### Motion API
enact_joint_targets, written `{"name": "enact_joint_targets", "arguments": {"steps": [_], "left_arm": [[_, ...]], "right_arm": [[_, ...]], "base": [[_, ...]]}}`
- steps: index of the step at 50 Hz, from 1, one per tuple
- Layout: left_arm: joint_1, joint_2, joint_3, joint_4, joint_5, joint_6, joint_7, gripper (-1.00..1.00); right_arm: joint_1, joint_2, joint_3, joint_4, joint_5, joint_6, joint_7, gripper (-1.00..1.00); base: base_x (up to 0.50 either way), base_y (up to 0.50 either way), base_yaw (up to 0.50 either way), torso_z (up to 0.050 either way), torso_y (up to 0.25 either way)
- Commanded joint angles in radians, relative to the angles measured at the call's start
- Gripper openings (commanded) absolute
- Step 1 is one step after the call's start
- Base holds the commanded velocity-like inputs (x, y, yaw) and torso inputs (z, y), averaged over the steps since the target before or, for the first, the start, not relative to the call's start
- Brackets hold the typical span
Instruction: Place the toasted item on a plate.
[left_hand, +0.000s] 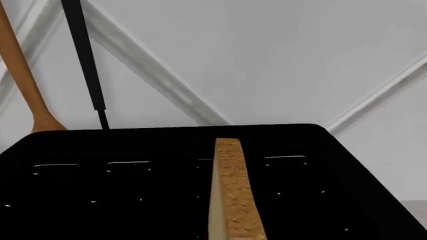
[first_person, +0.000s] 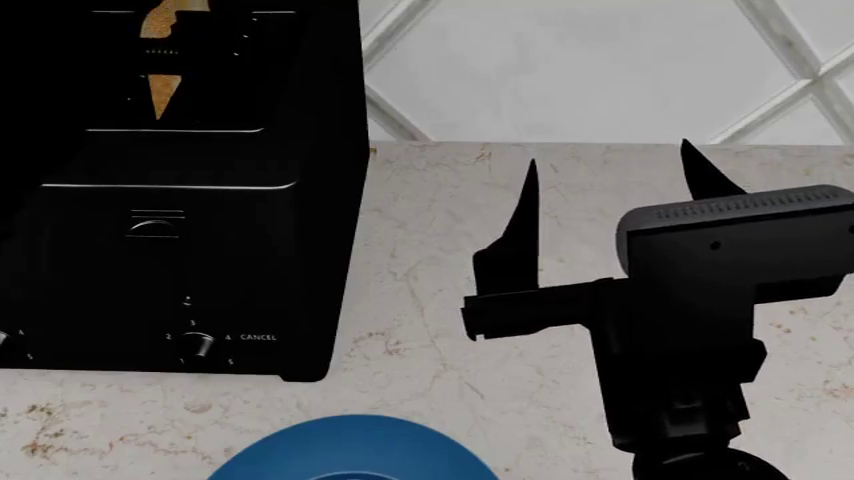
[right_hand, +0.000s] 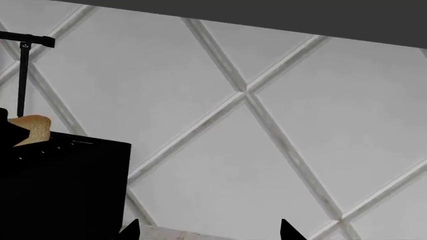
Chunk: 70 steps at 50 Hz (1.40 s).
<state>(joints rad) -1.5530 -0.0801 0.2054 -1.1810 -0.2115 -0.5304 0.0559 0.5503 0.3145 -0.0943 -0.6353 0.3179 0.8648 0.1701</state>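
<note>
Toaster (first_person: 180, 200) stands on the counter (first_person: 427, 400) at head view's left, back against the wall (first_person: 574, 70). Bread (left_hand: 230, 190) sits upright in a toaster slot. Plate (first_person: 350, 452) lies on the counter in front of the toaster, near edge. Right gripper (first_person: 607, 195) over the counter, right of the toaster, apart from it. Wooden utensil (left_hand: 23, 75) behind the toaster, against the wall.

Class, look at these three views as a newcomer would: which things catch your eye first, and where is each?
First, the big black toaster at the head view's left, on a marbled counter, with a tan bread slice standing on edge in its top. Next, the right gripper, black and open, over the counter to the toaster's right. Last, the plate, whose blue rim shows at the near edge.
</note>
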Motion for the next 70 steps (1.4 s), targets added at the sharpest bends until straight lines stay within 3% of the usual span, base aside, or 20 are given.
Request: {"name": "enact_joint_targets", "arguments": {"steps": [1,30,31,41,56,70], "left_arm": [[-0.014,0.018,-0.012,-0.126,0.024,0.082,0.015,1.00],[0.049,0.043,-0.061,-0.126,0.091,0.056,0.044,1.00],[0.053,0.043,-0.061,-0.125,0.091,0.055,0.043,-1.00],[0.058,0.044,-0.067,-0.089,0.088,0.032,0.057,-1.00],[0.099,0.030,-0.039,0.311,0.061,-0.197,0.049,-1.00],[0.021,0.033,-0.027,0.277,0.045,-0.168,0.050,-1.00]], "right_arm": [[-0.021,0.005,0.004,-0.006,0.001,-0.010,0.006,1.00],[-0.044,0.017,0.022,-0.033,0.019,-0.005,0.020,1.00],[-0.048,0.016,0.023,-0.035,0.021,-0.007,0.020,1.00],[-0.056,0.016,0.030,-0.046,0.029,-0.005,0.026,1.00],[-0.067,0.017,0.030,-0.046,0.032,-0.021,0.031,1.00],[-0.076,0.020,0.036,-0.048,0.039,-0.029,0.035,1.00]], "base": [[0.00,0.00,0.00,0.000,0.000],[0.00,0.00,0.00,0.000,0.000],[0.00,0.00,0.00,0.000,0.000],[0.00,0.00,0.00,0.000,0.000],[0.00,0.00,0.00,0.000,0.000],[0.00,0.00,0.00,0.000,0.002]]}}
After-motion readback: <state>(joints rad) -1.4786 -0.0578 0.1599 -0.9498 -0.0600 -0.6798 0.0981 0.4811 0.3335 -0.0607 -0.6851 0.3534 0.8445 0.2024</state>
